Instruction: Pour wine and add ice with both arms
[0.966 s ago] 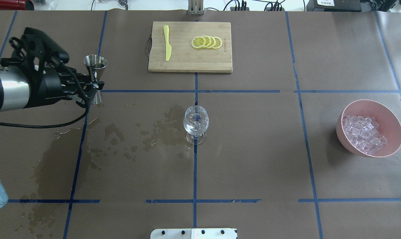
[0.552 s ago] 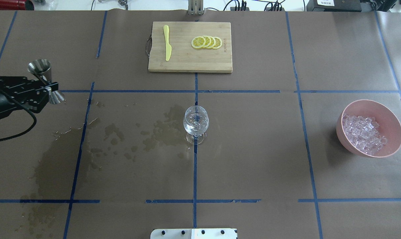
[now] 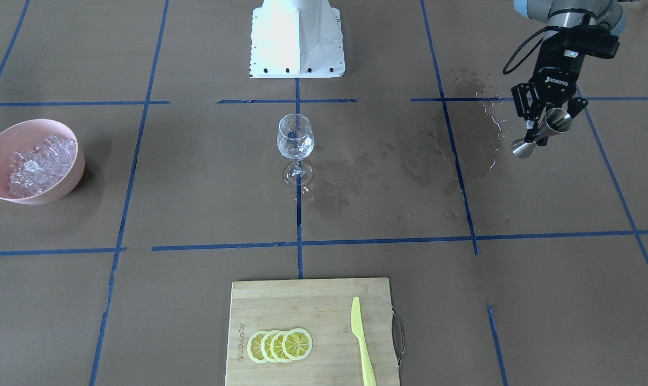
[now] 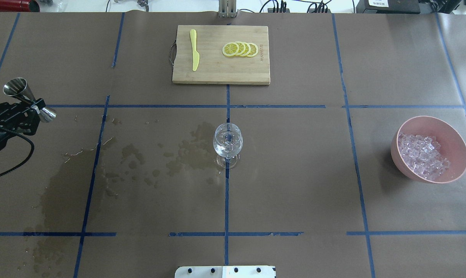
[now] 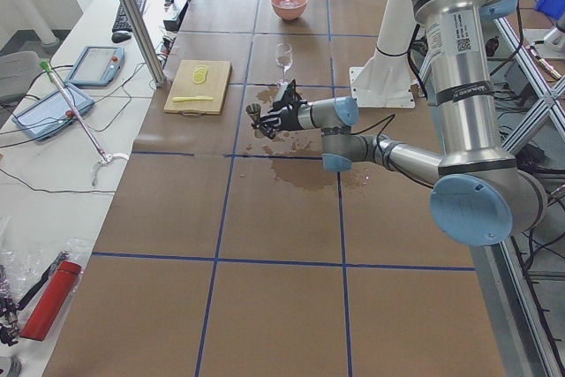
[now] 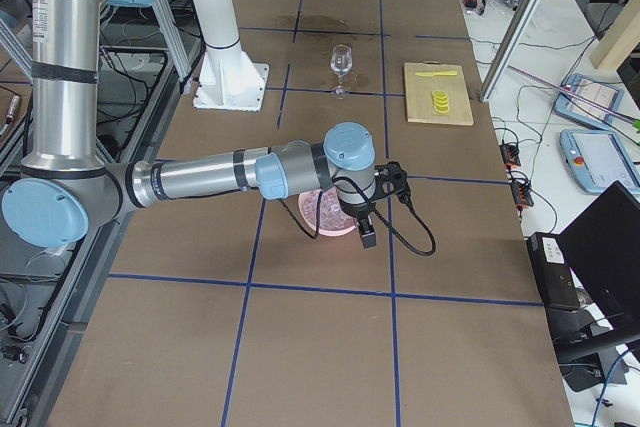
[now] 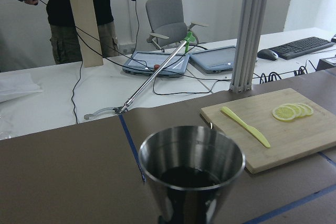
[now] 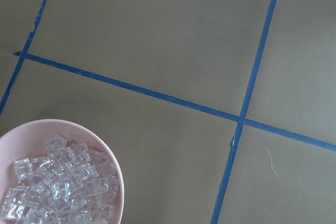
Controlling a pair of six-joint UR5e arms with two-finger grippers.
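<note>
Step in hand: pouring stage, judged near its end; the left hand is clenched on a tilted steel jigger at the table's left edge.
Right hand: above the bowl; clenched or released, cannot tell.
Ice: clear glassy cubes heaped in the smooth pink bowl, near the table's right edge.
Next move: pinch one slippery cube and carry it to the thin stemmed glass at the table's centre.
Surface: brown paper with wet stains beside the glass.

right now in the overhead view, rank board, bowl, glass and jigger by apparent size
1. board
2. bowl
3. glass and jigger: about alike. The jigger is held off the table, nearer the camera, so I won't rank them.
</note>
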